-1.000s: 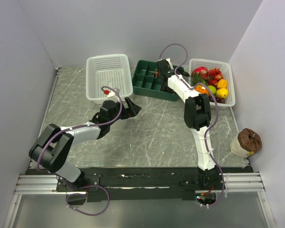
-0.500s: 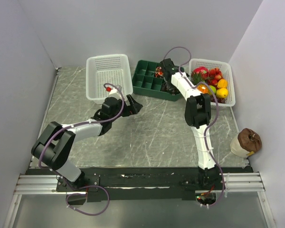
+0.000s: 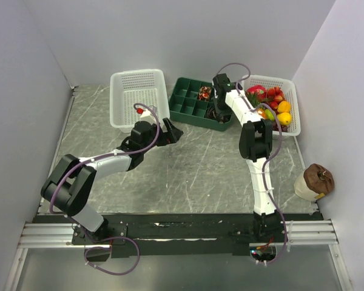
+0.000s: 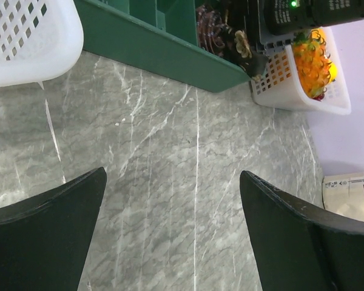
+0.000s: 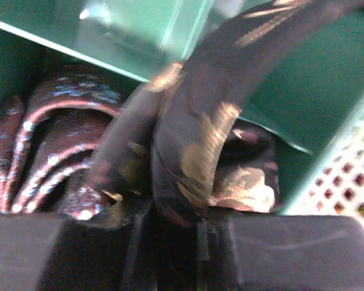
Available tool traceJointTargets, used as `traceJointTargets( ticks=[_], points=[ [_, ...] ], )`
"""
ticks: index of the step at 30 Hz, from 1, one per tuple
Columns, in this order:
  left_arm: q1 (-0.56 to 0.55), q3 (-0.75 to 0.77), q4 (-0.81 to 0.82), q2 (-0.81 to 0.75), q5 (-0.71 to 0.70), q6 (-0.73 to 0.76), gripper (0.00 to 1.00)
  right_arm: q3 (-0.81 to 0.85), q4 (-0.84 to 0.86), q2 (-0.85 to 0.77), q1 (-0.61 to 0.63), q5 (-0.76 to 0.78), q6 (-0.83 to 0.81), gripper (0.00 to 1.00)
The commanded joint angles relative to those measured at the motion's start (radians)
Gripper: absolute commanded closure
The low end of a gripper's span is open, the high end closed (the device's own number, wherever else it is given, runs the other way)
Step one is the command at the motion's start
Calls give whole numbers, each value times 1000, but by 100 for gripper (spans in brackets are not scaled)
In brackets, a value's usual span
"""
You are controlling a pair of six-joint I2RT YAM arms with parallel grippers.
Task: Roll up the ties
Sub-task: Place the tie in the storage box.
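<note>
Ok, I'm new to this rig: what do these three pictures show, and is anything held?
Two robot arms are bolted at the near edge of a marble table. The wide picture looks down from above; the other two come from wrist cameras. On the table: a white basket, a green divided tray, a fruit basket. The left pincer is open, holding nothing. The right pincer grips a dark gold-patterned tie at the tray, beside a reddish rolled tie.

A dark tie (image 5: 194, 139) with tan markings, bunched, is pinched in the right gripper (image 5: 197, 237) over the green tray (image 5: 306, 91). Beside it lies a coiled reddish tie (image 5: 45, 151).
</note>
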Motion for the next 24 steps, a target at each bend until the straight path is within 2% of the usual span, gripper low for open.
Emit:
traceJointTargets(
  ticks=[1, 3, 4, 7, 11, 15, 24],
  points=[
    [0, 27, 17, -2, 10, 8, 3, -101, -132, -74, 1, -121, 28, 51],
    [-2, 21, 17, -9, 9, 8, 4, -133, -107, -140, 1, -119, 64, 39],
    [-2, 18, 14, -16, 4, 8, 4, -162, -80, -163, 1, -116, 67, 29],
    [-2, 10, 9, -29, -3, 8, 3, -162, -66, -229, 1, -90, 76, 14],
    [0, -2, 11, -36, -8, 6, 3, -113, -79, -271, 3, -79, 74, 3],
    [-2, -4, 14, -33, -8, 2, 4, -69, -95, -280, 3, -60, 74, 1],
    [-2, -15, 17, -25, -3, -3, 4, -250, 17, -415, 23, -38, 84, 4]
  ],
)
